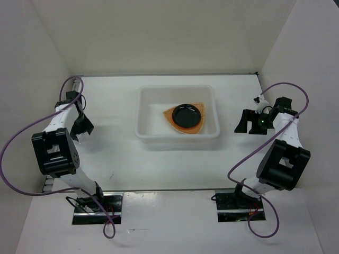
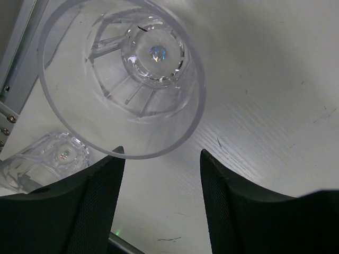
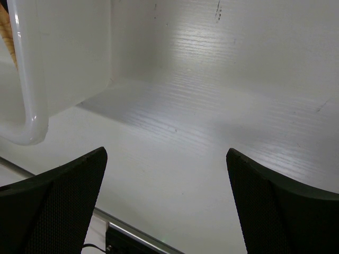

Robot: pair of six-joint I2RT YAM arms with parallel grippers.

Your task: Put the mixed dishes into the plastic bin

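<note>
The plastic bin (image 1: 177,136) stands mid-table. Inside it a glossy black plate (image 1: 188,114) rests on a tan woven dish (image 1: 170,117), with an orange edge (image 1: 186,127) showing under the plate. In the left wrist view a clear cup (image 2: 122,79) stands upright, its rim just touching my left fingertip (image 2: 114,159). A second clear cup (image 2: 47,161) lies on its side beside it. My left gripper (image 2: 161,159) is partly open and closing, with the upright cup's rim between the fingers. My right gripper (image 3: 167,153) is open over bare table, right of the bin's corner (image 3: 26,79).
A metal rail (image 2: 13,58) runs along the table's left edge close to the cups. White walls enclose the table at the back and sides. In the top view, my left gripper (image 1: 85,127) sits far left and my right gripper (image 1: 249,129) right of the bin.
</note>
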